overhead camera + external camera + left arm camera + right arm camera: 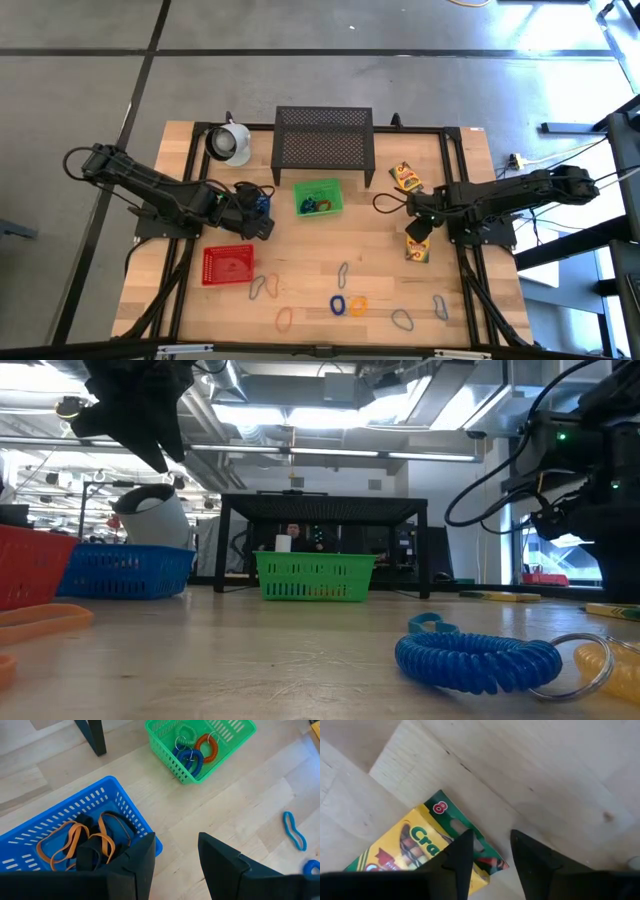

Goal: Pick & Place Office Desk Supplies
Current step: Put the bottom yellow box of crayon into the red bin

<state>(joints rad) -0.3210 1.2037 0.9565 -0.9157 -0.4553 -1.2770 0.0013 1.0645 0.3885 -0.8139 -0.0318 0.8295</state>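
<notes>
A yellow crayon box [415,847] lies flat on the wood at the table's right side, and a second one [405,177] lies farther back. My right gripper [491,837] points down over the near box's green end, fingers apart. My left gripper [176,840] hangs open above the near rim of the blue basket [75,815], with nothing between its fingers. That basket holds orange rubber bands [70,840] and black clips [90,855]. Loose bands [284,320] and coils [338,304] lie along the table's near edge. My right gripper comes from above at the crayon box's green end [487,859]. One finger [455,860] covers the box's edge and the other stands over bare wood beside it. Whether either finger touches the box, I cannot tell. The box lies flat on the table.
A green basket [318,197] with coiled key rings stands mid-table, a red basket [228,265] to the near left. A black mesh stand [323,140] and a white cup [230,143] are at the far edge. Bare wood lies between the baskets and the bands.
</notes>
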